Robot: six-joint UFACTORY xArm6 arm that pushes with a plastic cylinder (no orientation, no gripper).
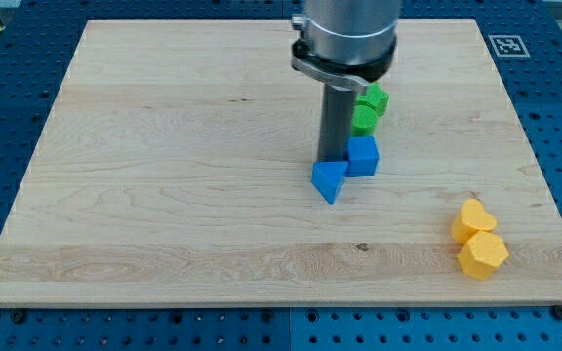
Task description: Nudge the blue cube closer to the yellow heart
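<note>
Tip: my tip (332, 159) is a bare rod end with nothing to open or close and holds nothing; it stands just to the view's left of the blue cube (363, 155), touching or nearly so.
Blue cube: near the board's middle, well apart from the yellow heart (472, 220), which lies toward the view's lower right of it.
Open room: bare wood runs from the blue cube to the heart; the wooden board (164, 175) spreads wide to the view's left of the cube.
Edges: the heart and the yellow hexagon-like block (482, 255) below it sit near the board's right and bottom edges.
Neighbours: a blue wedge-like block (329, 180) sits just lower left of the cube; two green blocks (368, 109) sit just above it.
Surfaces: the blocks look smooth and matte; the board is pale and grained.
</note>
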